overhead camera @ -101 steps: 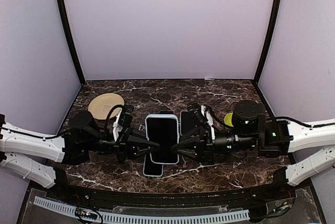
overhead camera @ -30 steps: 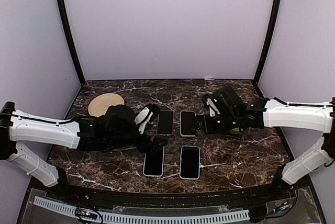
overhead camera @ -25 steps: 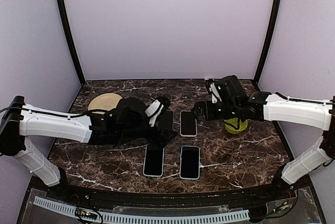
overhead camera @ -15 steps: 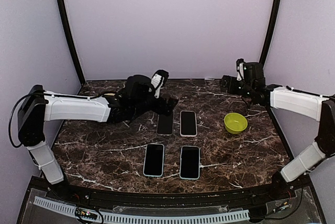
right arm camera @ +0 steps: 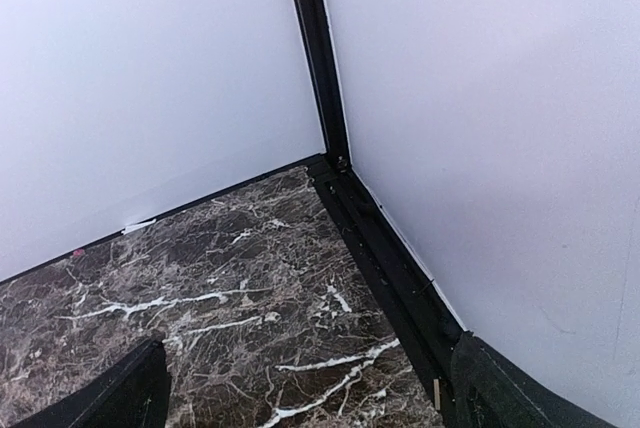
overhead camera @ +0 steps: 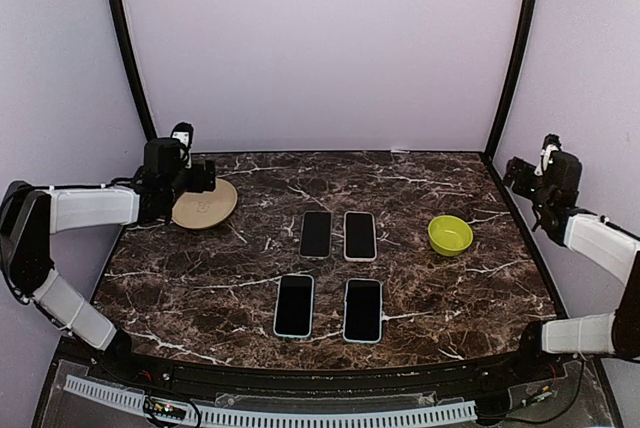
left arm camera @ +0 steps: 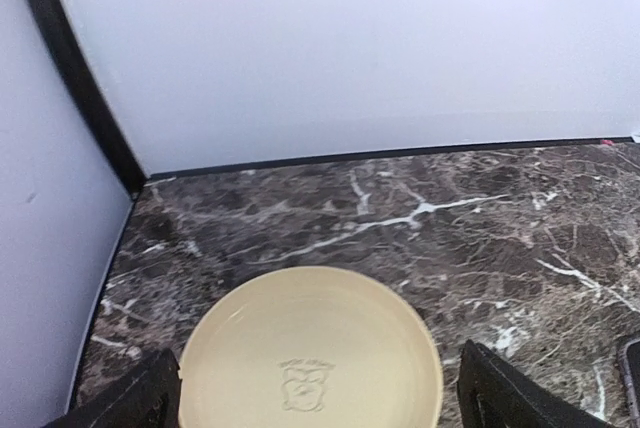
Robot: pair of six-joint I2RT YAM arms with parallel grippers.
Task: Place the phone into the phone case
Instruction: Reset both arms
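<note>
Several phone-shaped slabs lie mid-table in the top view. The back row holds a dark rimless one (overhead camera: 316, 234) and a pale-rimmed one (overhead camera: 360, 236). Two pale-rimmed ones (overhead camera: 294, 305) (overhead camera: 363, 310) make up the front row. I cannot tell which is a bare phone and which a phone case. My left gripper (overhead camera: 196, 176) (left arm camera: 320, 403) is open and empty at the far left, above a cream plate (left arm camera: 310, 348). My right gripper (overhead camera: 520, 172) (right arm camera: 315, 388) is open and empty at the far right, facing the back right corner.
The cream plate (overhead camera: 205, 205) sits at the back left. A green bowl (overhead camera: 450, 235) stands right of the back row. Black posts and pale walls close in the table's back and sides.
Both arms let go of the pale-rimmed phone they held together; it now lies front right. They then swung outward, the left over the plate and the right toward the back right corner.
</note>
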